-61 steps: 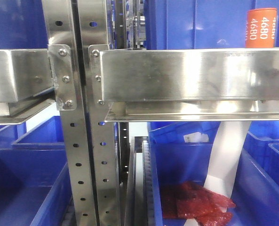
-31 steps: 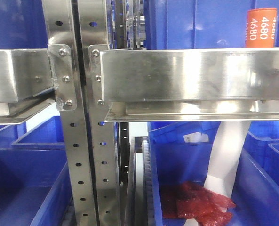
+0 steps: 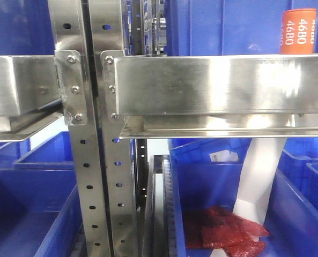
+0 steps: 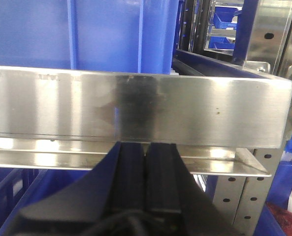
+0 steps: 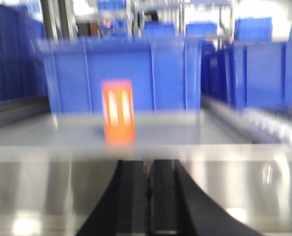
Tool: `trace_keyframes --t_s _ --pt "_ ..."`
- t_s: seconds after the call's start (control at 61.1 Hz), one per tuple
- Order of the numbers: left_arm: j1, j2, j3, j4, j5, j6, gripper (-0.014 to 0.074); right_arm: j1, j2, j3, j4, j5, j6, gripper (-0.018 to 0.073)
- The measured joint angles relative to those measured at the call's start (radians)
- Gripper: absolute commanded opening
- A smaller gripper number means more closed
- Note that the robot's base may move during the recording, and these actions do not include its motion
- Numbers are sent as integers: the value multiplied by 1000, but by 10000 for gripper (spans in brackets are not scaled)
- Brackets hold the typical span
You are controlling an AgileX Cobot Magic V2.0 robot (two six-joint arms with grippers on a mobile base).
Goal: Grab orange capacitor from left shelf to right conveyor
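The orange capacitor (image 3: pixel 297 31), a cylinder with white "4680" print, stands upright on the upper steel shelf at the far right of the front view. It also shows blurred in the right wrist view (image 5: pixel 118 111), standing on the shelf surface ahead of and slightly left of my right gripper (image 5: pixel 148 164), which is shut and empty below the shelf's front lip. My left gripper (image 4: pixel 146 146) is shut and empty, just under the front rail of a steel shelf (image 4: pixel 136 105). Neither gripper shows in the front view.
Steel shelf rails (image 3: pixel 217 83) and a perforated upright post (image 3: pixel 94 160) fill the front view. Blue bins (image 3: pixel 24 214) sit below, one holding red packets (image 3: pixel 223 233) and a white strip (image 3: pixel 258 182). Blue crates (image 5: pixel 121 73) stand behind the capacitor.
The capacitor sits very slightly further right in the front view than before; otherwise nothing has visibly changed.
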State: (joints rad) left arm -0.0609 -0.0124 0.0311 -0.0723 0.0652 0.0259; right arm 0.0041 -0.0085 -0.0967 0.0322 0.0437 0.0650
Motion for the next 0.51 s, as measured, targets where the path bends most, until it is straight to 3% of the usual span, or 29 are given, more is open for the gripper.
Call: trace_keyframes --t_s 0.196,0.262,0.507 --pt "0 0 0 0 0 0 -127 0 160 -269 0 100 0 60" --pt "0 0 0 0 0 0 -127 0 251 -343 0 113 0 100" --pt "0 0 0 0 0 0 -127 19 565 -488 0 135 0 535"
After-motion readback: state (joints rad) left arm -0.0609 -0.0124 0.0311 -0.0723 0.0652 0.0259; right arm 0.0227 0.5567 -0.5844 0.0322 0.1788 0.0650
